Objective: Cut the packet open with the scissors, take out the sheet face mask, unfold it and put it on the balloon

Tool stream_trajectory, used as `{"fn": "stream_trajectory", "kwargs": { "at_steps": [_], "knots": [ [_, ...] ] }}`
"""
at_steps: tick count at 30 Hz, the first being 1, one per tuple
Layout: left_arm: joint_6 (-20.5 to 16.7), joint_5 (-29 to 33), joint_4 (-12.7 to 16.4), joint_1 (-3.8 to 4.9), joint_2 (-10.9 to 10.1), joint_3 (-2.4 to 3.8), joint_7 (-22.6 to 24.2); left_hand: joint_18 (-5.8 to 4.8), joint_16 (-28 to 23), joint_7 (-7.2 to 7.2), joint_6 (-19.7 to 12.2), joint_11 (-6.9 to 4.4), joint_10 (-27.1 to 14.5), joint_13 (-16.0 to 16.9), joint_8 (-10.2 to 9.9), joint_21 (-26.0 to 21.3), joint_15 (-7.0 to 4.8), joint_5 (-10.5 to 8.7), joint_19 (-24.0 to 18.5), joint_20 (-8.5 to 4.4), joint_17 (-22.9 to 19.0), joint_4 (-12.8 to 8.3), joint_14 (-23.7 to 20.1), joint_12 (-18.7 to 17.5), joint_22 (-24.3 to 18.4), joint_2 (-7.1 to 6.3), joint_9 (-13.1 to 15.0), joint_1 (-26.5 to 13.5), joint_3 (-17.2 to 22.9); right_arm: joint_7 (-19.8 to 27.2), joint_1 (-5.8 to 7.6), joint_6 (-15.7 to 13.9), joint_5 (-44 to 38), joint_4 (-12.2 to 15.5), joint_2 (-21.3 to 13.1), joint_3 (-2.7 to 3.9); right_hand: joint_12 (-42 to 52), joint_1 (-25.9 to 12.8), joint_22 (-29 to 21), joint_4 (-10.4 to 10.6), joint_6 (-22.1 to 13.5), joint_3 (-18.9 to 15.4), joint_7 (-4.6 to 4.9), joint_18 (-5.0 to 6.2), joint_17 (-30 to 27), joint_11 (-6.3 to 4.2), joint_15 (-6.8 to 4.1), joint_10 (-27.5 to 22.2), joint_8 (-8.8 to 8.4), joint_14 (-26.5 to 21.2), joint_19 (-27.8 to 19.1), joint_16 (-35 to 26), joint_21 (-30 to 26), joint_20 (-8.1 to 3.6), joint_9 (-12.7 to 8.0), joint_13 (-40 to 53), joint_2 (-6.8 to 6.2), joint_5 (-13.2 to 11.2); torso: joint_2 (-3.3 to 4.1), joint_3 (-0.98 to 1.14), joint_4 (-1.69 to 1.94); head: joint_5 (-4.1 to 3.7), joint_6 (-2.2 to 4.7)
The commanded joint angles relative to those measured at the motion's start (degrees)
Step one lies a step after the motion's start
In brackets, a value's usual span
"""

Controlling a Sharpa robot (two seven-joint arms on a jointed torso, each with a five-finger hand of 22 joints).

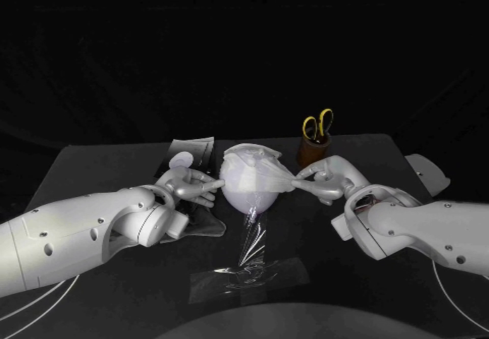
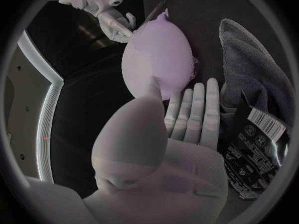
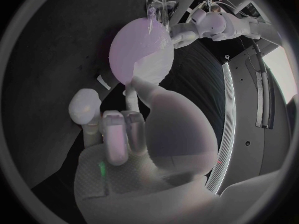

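Note:
A pale balloon (image 1: 251, 194) stands at the table's middle with the white sheet face mask (image 1: 255, 166) draped over its upper part. My left hand (image 1: 189, 185) is at the balloon's left side; in the left wrist view its thumb (image 2: 151, 92) presses on the balloon (image 2: 159, 59) while the other fingers (image 2: 194, 109) lie straight and apart. My right hand (image 1: 324, 180) is at the balloon's right side and pinches a pulled-out edge of the mask. The right wrist view shows that hand (image 3: 134, 129) reaching to the balloon (image 3: 140, 50). The yellow-handled scissors (image 1: 318, 126) stand in a brown holder.
The black packet (image 1: 193, 148) lies behind my left hand, seen too beside the fingers (image 2: 258, 149). A grey cloth (image 1: 207, 226) lies under my left wrist. Clear film (image 1: 249, 277) is stuck to the table in front of the balloon.

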Motion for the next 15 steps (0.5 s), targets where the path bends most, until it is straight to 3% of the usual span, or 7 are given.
{"fn": "stream_trajectory", "kwargs": {
  "at_steps": [1,9,12,15],
  "knots": [
    [-0.6,-0.2,0.2,0.02,0.0,0.05,0.4,0.65,-0.4,2.65,0.5,0.07,0.4,-0.1,-0.2,-0.4,0.0,0.08,0.3,-0.04,0.0,0.0,0.4,-0.3,-0.1,-0.01,0.0,0.4,-0.5,-0.6,0.01,2.4,-0.8,0.0,0.1,0.01,0.2,0.4,0.1,-0.3,1.1,0.0,-0.86,0.39,15.1,-0.55,-0.45,6.0,0.18,5.9,0.5,0.2,0.2,0.07,0.2,15.1,0.02,0.3,0.02,0.0,0.06,-0.09,0.22],
    [-1.7,3.7,1.1,0.0,-1.9,0.1,8.5,0.31,-2.2,3.15,-1.4,0.76,-1.4,-0.1,-2.3,-2.0,0.8,0.08,-1.1,0.49,-0.6,0.2,-1.8,-1.9,-0.4,0.06,-0.9,0.1,-1.0,0.1,0.02,2.1,-0.3,-0.1,0.6,0.01,0.2,0.4,0.0,-0.3,1.1,0.0,-0.86,0.41,15.1,-0.55,-0.45,6.0,0.19,5.9,0.4,0.2,0.1,0.07,0.2,15.1,0.0,0.3,0.07,-0.04,0.04,-0.13,0.4],
    [-1.5,5.0,1.4,0.0,-2.8,0.11,11.4,-0.09,-3.8,3.81,-3.2,1.55,-3.0,-0.1,-3.6,-4.2,1.86,0.1,-3.9,1.25,-1.3,0.4,-4.4,-2.9,-0.5,-0.66,-1.4,-1.8,-0.8,0.2,0.01,2.0,-0.2,-0.2,0.7,0.01,0.2,0.4,0.0,-0.3,1.1,0.0,-0.86,0.41,15.1,-0.55,-0.45,6.0,0.19,5.9,0.4,0.2,0.1,0.07,0.2,15.1,0.0,0.3,0.07,-0.07,0.14,-0.19,0.44],
    [-1.5,5.8,1.8,0.0,-3.8,0.12,13.9,-0.38,-5.5,4.12,-4.0,2.06,-4.3,-0.1,-4.2,-6.2,2.56,0.18,-6.6,2.1,-2.0,0.6,-6.7,-3.6,-0.5,-2.98,-1.6,-4.0,0.6,0.4,0.01,1.9,0.0,-0.3,0.9,0.01,0.2,0.3,0.0,-0.4,1.1,0.0,-0.85,0.41,15.1,-0.55,-0.45,6.0,0.2,5.9,0.4,0.2,0.0,0.07,0.2,15.1,-0.01,0.3,0.06,-0.09,0.21,-0.27,0.43]
  ]
}}
